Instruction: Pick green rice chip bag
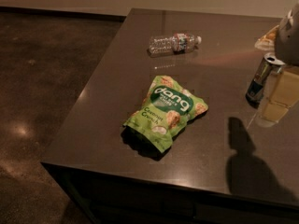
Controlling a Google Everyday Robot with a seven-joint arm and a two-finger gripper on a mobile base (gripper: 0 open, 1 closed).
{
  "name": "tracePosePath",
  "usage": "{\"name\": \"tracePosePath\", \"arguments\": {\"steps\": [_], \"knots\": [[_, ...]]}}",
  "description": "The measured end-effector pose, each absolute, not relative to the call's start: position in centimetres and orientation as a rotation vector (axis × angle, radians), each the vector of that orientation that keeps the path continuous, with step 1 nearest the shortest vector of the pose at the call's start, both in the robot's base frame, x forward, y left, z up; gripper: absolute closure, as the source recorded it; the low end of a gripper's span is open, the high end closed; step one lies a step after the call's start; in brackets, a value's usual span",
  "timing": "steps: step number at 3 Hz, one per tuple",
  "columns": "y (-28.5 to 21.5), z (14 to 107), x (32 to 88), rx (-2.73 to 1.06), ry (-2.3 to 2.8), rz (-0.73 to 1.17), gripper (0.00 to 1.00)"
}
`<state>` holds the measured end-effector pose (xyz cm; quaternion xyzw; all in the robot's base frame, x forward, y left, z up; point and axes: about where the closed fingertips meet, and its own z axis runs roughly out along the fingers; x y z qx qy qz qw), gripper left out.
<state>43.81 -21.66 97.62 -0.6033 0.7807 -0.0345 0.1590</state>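
Green rice chip bag (flat); end effector well apart, far right

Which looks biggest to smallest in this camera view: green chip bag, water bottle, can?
Largest: green rice chip bag.
Then water bottle and can look about alike; the bottle lies farther away, so I won't rank them.
The gripper hangs beside the can, at the right edge.
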Motion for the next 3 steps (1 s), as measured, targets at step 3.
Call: {"name": "tracePosePath", "arguments": {"steps": [3], "knots": [[-18.5,96.5,45.8,-1.803,2.116,0.008,0.00]]}}
